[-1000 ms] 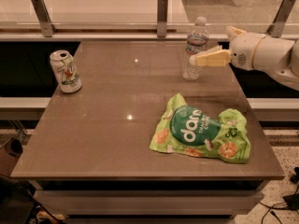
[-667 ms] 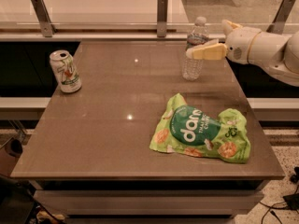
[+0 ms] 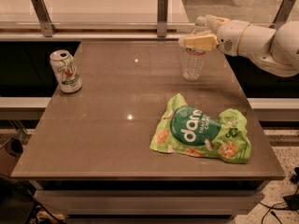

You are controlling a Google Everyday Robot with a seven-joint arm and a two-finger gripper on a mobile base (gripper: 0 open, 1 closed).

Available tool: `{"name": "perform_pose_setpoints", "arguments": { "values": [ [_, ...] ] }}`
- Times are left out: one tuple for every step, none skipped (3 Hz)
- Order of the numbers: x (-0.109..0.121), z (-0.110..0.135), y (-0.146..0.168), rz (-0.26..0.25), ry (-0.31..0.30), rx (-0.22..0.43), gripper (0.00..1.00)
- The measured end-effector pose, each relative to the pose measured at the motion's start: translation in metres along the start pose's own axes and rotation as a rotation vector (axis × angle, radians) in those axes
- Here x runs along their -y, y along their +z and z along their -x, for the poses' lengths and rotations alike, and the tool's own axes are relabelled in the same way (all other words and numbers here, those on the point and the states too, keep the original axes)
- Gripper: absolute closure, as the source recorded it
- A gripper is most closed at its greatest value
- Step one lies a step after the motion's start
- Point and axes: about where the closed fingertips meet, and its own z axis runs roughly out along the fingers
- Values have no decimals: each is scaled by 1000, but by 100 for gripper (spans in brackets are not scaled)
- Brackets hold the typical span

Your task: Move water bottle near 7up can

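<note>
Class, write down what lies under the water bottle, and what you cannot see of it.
The water bottle stands upright on the brown table, with nothing else visible beneath it. The gripper reaches in from the right at its neck and covers part of the upper bottle.

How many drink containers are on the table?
2: the 7up can near the left edge, and the water bottle at the back right, with the gripper at its top.

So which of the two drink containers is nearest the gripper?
The clear water bottle, far right, with the gripper at its neck; the 7up can stands far left.
</note>
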Motion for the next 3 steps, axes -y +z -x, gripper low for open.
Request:
{"name": "perform_pose_setpoints", "arguments": {
  "values": [
    [-1, 2, 2, 4, -1, 2, 40],
    [-3, 2, 5, 9, -1, 3, 64],
    [-5, 2, 8, 14, -1, 4, 87]
  ]
}}
